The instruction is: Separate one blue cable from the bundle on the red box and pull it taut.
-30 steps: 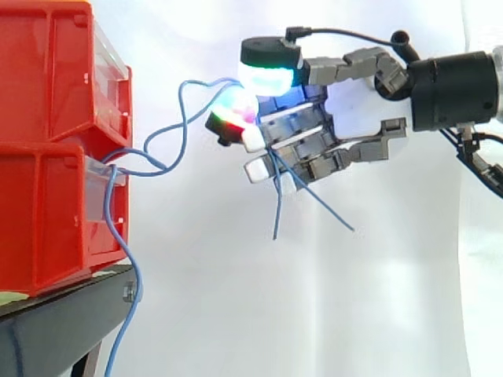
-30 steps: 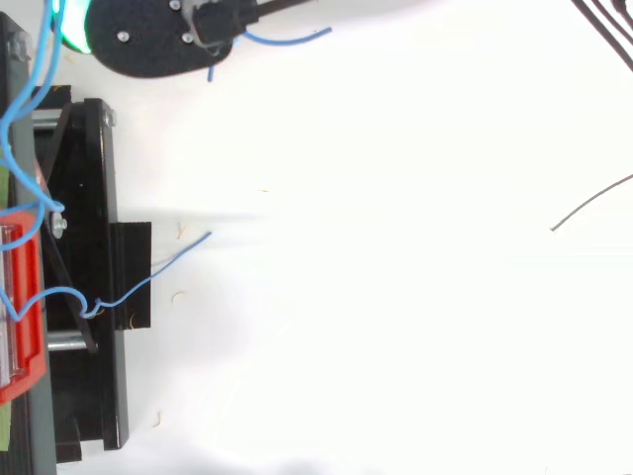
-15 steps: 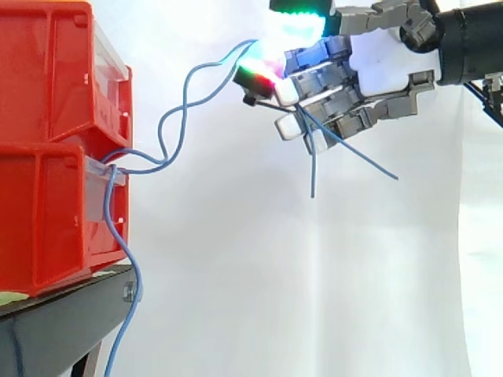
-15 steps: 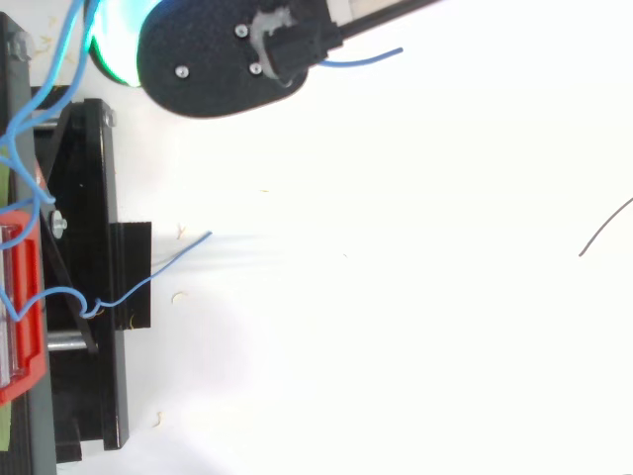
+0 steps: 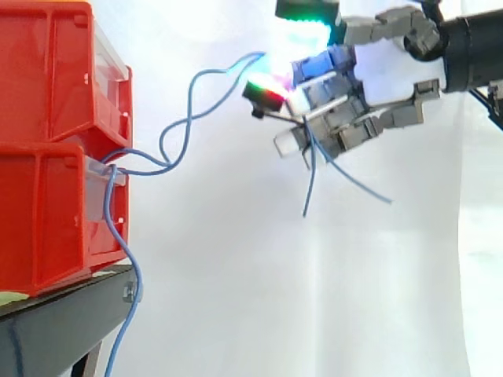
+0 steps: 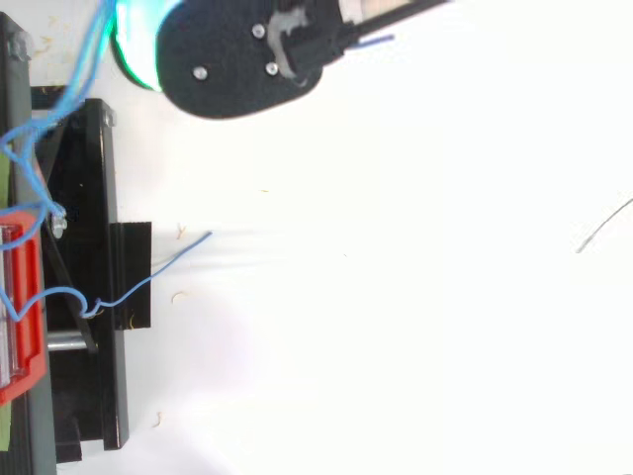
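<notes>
Bright, even light. White curtain (image 5: 236, 298) washes out toward the top, with faint grey shading at right. Hand (image 5: 377, 71) pads (image 5: 306, 12) glow green and flare, paling the blue cable (image 5: 310, 177) nearby. From above, a soft shadow streak lies beside the black stand (image 6: 129, 267).

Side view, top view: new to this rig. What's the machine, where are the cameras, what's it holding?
The machine is a robot arm ending in a hand with glowing pads. The side view looks level across the work, the arm entering from the right. The top view looks straight down, where the hand is the black shape at the top. Two stacked red bins sit on a black stand before a white curtain. Blue cables run from the lower bin up to the fingers, which are curled round them; loose ends hang below. The cables curve, so they are not yet taut.
</notes>
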`<state>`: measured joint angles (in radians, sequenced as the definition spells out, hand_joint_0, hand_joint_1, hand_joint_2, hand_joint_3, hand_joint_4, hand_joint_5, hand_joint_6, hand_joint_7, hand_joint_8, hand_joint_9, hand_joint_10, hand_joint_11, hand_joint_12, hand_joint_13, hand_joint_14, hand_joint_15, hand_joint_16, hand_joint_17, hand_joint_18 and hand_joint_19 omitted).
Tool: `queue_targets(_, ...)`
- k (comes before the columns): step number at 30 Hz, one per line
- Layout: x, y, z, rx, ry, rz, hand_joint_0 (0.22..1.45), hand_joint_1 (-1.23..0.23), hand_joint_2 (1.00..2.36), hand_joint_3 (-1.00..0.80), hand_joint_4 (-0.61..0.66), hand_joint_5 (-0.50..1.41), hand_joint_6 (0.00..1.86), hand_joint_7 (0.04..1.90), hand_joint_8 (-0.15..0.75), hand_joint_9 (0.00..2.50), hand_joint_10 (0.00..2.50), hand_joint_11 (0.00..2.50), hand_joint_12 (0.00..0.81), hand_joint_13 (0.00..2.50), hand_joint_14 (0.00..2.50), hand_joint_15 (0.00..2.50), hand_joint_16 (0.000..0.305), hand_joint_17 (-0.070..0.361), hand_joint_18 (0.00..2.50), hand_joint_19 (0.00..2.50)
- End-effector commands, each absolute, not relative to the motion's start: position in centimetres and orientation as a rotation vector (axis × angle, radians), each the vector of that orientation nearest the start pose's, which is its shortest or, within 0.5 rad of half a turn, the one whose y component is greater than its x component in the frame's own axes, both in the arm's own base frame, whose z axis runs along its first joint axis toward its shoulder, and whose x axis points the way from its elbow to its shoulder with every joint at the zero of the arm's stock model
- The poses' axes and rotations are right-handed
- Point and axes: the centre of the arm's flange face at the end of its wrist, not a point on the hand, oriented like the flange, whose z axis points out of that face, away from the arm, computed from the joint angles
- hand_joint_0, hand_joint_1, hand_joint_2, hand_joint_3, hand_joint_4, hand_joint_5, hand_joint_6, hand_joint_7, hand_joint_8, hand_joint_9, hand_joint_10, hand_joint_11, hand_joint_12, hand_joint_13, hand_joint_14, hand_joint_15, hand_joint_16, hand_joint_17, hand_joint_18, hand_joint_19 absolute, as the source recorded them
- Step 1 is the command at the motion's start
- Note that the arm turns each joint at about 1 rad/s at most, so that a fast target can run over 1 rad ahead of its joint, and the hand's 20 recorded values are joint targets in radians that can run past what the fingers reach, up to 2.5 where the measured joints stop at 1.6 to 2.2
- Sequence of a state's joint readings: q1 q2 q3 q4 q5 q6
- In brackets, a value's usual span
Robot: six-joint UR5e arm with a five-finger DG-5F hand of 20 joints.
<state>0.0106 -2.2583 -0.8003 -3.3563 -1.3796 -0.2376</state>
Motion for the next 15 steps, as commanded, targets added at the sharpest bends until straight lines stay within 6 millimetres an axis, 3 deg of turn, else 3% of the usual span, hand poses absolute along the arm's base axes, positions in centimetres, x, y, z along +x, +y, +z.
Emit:
queue_targets(1,74.4,-14.5,39.1,1.221,1.326,0.817,0.61,-0.68,1.01,-0.31,0.07,-0.04,0.82,0.94,0.21,0.9,0.01,0.21,0.336,0.58,0.01,0.28,0.044,0.099,0.52,0.47)
queue_targets(7,74.9,-15.0,37.9,1.195,1.274,0.841,0.62,-0.69,1.01,-0.32,0.06,-0.04,0.81,0.94,0.181,0.61,0.0,0.0,0.313,0.36,0.01,0.15,0.041,0.093,0.35,0.36)
queue_targets(15,75.0,-15.0,36.5,1.187,1.268,0.85,0.64,-0.67,1.01,-0.38,0.04,-0.04,0.78,0.94,0.151,0.36,0.0,0.0,0.291,0.16,0.0,0.04,0.038,0.085,0.07,0.17)
